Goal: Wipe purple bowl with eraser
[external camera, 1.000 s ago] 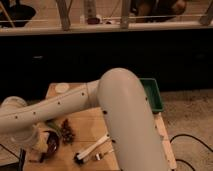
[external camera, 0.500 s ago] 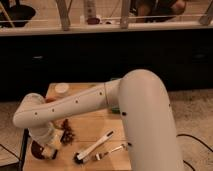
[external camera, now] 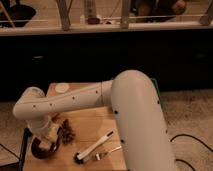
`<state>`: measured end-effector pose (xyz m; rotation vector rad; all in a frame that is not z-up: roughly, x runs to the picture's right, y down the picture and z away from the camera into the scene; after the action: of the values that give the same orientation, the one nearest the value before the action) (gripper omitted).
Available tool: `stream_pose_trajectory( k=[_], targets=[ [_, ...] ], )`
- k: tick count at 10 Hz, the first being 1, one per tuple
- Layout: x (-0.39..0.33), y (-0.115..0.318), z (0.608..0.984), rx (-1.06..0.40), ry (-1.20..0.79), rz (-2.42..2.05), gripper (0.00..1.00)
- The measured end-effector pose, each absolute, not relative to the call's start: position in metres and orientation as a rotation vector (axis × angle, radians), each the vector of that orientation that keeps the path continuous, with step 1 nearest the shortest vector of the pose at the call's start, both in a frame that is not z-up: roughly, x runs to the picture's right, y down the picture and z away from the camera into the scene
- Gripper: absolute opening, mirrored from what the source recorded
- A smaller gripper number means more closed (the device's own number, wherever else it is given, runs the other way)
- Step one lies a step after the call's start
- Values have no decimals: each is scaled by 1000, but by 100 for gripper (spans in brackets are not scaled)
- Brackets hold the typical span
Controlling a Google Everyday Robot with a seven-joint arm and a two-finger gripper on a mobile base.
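1. The white arm's gripper (external camera: pixel 45 139) is held over the small dark purple round bowl (external camera: pixel 37 150) at the wooden table's (external camera: pixel 92 125) near-left corner (wiping is probably under way).
2. Its elbow now hides most of the green rectangular tray (external camera: pixel 156 90) at the table's far-right edge.
3. The pale eraser block is indistinguishable; the gripper's hold cannot be told.

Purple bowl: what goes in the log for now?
gripper: low over purple bowl | eraser: not visible | brush: lying right of bowl, apart from it
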<state>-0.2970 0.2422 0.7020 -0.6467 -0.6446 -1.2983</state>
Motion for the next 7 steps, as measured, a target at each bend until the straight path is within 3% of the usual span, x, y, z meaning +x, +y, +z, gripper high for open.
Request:
stream_pose_trajectory(
  k=[7],
  targets=[
    [-303, 242, 704, -638, -675, -1321, 0]
  ],
)
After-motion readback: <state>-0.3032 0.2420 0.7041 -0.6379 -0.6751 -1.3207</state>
